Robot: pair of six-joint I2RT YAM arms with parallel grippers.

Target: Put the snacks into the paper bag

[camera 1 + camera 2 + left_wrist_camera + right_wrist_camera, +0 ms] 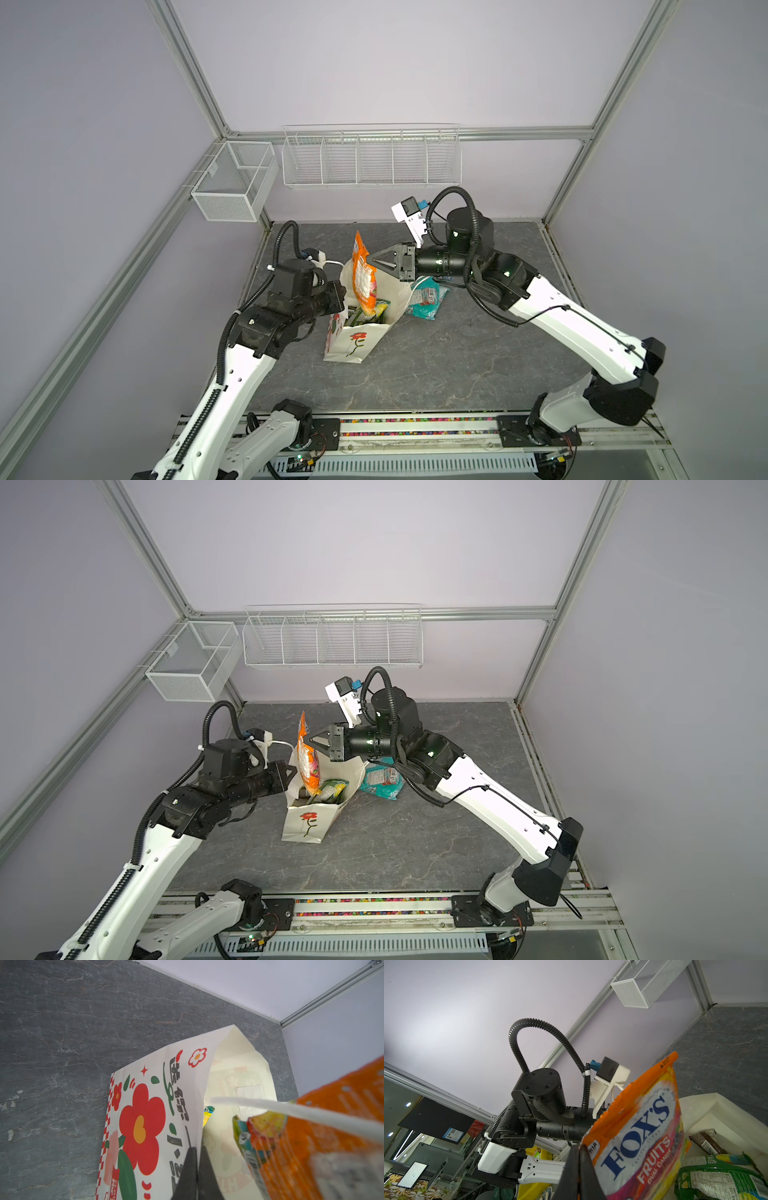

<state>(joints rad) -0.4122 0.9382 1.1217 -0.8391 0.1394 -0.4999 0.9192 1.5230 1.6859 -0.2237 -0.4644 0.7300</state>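
Right gripper (370,261) shut flat on the side edge of the orange FOX'S bag (364,279); the packet hangs upright, lower end inside the mouth of the paper bag (351,347), upper half above the rim; left gripper (197,1169) pinched closed on the paper bag's left wall, holding the mouth open; paper bag stands mid-table (457,365), between the two arms. Step in hand, as I read it: lowering the FOX'S bag in. Next move calls for more descent, then release only once the packet is clear of the white cord handle (270,1110) lying across it; left grip best kept on the wall meanwhile. Count: paper bags, one; snacks in view, four; one held, a green bag (716,1178) and a dark-brown bar (705,1142) inside, one teal bag (426,300) out on the table just beside the paper bag, under the right arm; anything deeper is hidden; wire baskets (232,187) on the wall, two.
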